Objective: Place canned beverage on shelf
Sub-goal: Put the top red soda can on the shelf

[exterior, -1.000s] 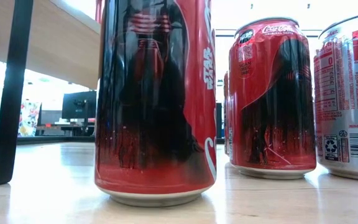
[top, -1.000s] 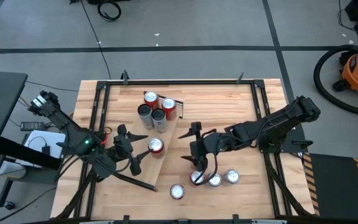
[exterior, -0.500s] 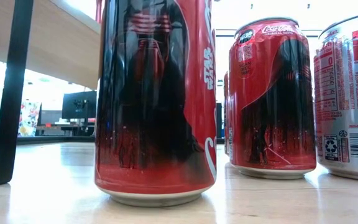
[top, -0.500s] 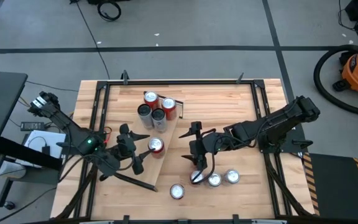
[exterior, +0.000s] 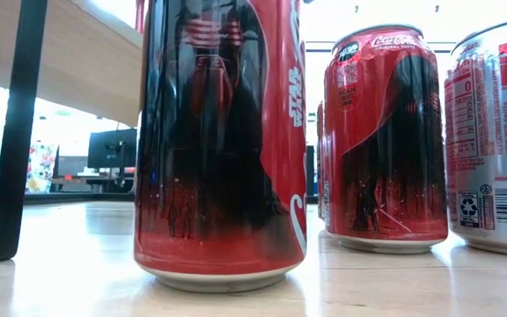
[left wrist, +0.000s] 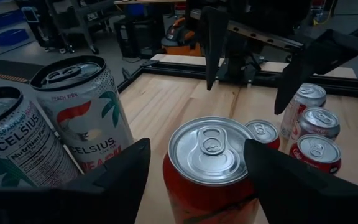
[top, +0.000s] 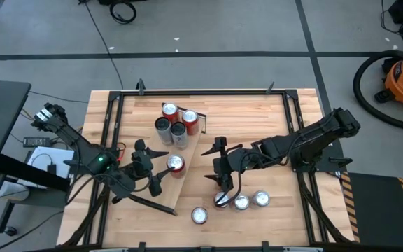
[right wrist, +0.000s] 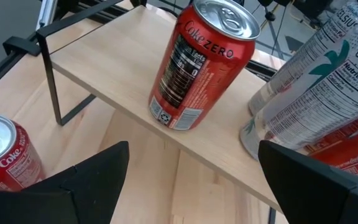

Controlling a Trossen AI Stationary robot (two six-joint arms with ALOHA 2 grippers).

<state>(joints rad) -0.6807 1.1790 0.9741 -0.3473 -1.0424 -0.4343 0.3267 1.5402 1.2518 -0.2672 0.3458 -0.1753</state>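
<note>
L claw [top: 159, 173] open round red can [top: 176, 164], on shelf [top: 187, 155]

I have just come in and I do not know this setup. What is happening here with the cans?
A two-armed robot is putting cans on a wooden shelf. The left gripper stands open around a red can on the shelf, fingers on either side. Four more cans stand at the shelf's far end. The right gripper is open above the table, beside three cans waiting there. Another can stands alone near the front edge.
</note>
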